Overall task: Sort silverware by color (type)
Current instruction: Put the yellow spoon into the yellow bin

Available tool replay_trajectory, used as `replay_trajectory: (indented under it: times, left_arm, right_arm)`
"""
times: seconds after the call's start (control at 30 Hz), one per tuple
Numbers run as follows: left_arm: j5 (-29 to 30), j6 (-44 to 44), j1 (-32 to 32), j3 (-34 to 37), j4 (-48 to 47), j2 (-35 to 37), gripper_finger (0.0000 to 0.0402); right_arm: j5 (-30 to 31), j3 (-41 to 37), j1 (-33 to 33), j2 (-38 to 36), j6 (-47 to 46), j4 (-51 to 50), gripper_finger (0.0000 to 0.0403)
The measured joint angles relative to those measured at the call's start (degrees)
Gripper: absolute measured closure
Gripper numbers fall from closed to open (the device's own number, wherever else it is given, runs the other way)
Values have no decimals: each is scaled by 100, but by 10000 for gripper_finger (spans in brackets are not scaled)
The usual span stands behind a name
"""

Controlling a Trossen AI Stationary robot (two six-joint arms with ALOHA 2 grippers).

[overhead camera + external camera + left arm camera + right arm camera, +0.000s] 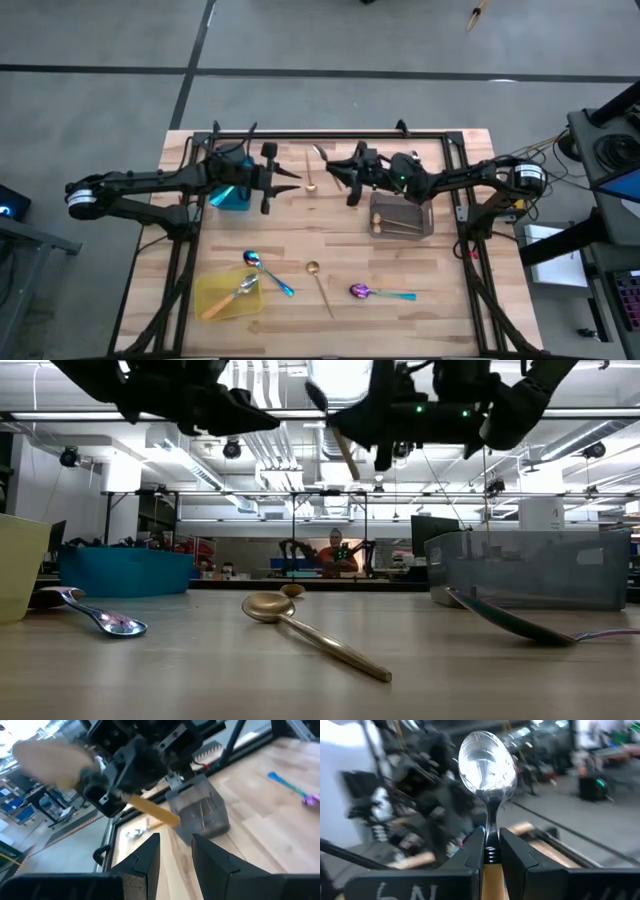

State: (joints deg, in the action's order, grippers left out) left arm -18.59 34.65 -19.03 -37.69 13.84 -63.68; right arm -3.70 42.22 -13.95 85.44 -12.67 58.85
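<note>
high view: right gripper (343, 172) up over the table's far middle, left gripper (290, 180) facing it, parted, empty. right wrist view: fingers (476, 851) clamped on a spoon (486, 767) with an orange handle, bowl upward. low view: gold spoon (312, 632) on the table.

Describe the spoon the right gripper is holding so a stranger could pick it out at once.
Start at the grey tray on the table's right side. Up and to the left of it hangs the right gripper, shut on the silver spoon. It has an orange handle and is the only spoon off the table.
</note>
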Motion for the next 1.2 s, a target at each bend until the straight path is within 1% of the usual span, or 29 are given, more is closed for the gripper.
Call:
replay_trajectory:
  times: [0.13, 0.3, 0.43, 0.5, 0.63, 0.77, 0.9, 1.07, 1.2]
  left_arm:
    - [-8, -351, 0, 0, 286, 0, 309]
    - [-34, -1004, 0, 0, 789, 0, 309]
    - [-380, -1444, 0, 0, 1066, 0, 304]
    - [-499, -1680, 1, 0, 1234, 0, 294]
    - [-490, -2047, -30, 0, 1403, 0, 262]
    - [-534, -2083, -42, 0, 1416, -9, 226]
    - [-1159, -2305, -41, 0, 1881, -301, 202]
    - [-1416, -2923, -44, 0, 3010, -973, 194]
    - [-1836, -3316, -37, 0, 3847, -1466, 193]
  right_arm:
    - [-112, -27, 123, -1, 256, 321, 371]
    - [-126, 53, 276, -1, 598, 404, 371]
    - [-125, 186, 421, -1, 850, 406, 371]
    - [-127, 253, 502, -1, 995, 407, 371]
    - [-126, 374, 663, -1, 1280, 406, 371]
    - [-126, 495, 805, -1, 1528, 405, 371]
    - [-127, 658, 913, 26, 1712, 411, 371]
    - [-125, 948, 1018, 280, 1855, 411, 371]
    - [-130, 1197, 1035, 605, 1885, 387, 371]
